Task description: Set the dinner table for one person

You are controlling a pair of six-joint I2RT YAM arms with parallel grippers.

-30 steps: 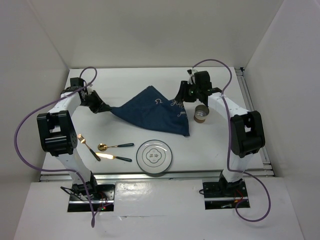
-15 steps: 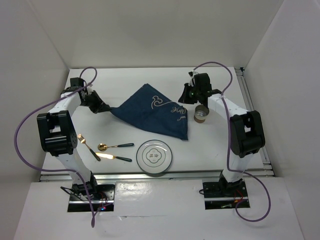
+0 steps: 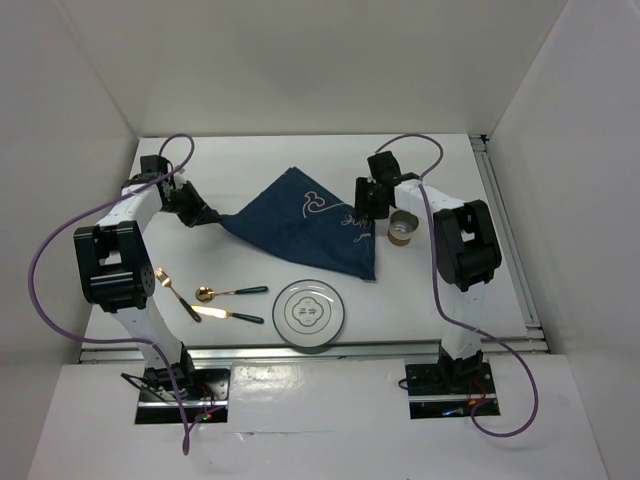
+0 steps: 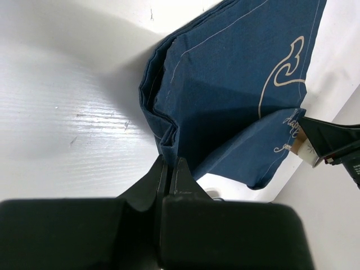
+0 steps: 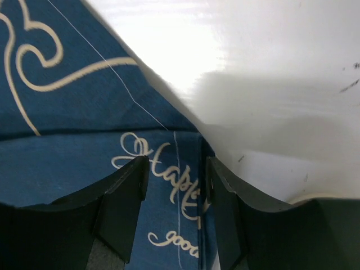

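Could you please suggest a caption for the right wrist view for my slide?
Right gripper, fingers open, poised over the navy cloth beside its edge on the white dinner table.

**A:** Any lettering on show?
**B:** Yes, cream cursive on the navy cloth [image 5: 67,163]. It reads "Happ", with the rest of the word hidden. Under that is "good", running to the cloth's folded edge.
**A:** And the plate [image 3: 311,312]?
**B:** There's a mark at its centre, too small to read.

A cup [image 3: 403,229] crowds the right end effector's [image 5: 175,166] outer side.
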